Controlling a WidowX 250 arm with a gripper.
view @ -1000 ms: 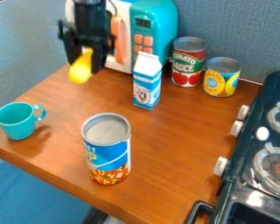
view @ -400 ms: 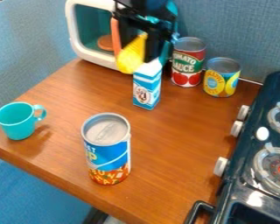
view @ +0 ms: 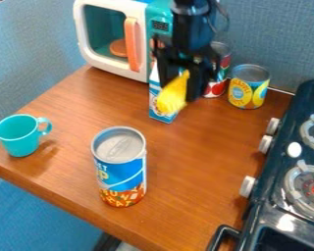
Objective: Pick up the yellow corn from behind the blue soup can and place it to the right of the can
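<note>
Camera view, and from where I'm standing the black two-finger gripper (view: 181,81) is up in the top middle of the frame, pinching a shiny yellow tapered toy piece (view: 171,98) by its narrow end, so the fat end hangs down and a bit toward the left. I honestly can't tell what food it's meant to be. It sits right in front of the blue-and-white paper carton (view: 154,98), and I can't tell from here if the two touch. The red-labelled metal can (view: 215,88) is just behind the gripper, with the short yellow-labelled metal can (view: 248,88) a little right of that. IMO the trick with a hold like this is a snug, even pinch, because a slick, narrow end could twist or slip out if the grip is off-centre. I'd give that dangling fat end plenty of room too; the carton looks light and tall, so a small nudge might tip it. Any sideways travel should be slow and high enough to clear the tops, and any lowering is best done over bare brown wooden tabletop (view: 192,162), like the patch right of centre, well away from the tall blue-labelled metal can (view: 120,171) at lower middle and the teal cup (view: 17,135) at the left. Rest the fat end on the wood first, then ease the grip off gently so it doesn't roll.
</note>
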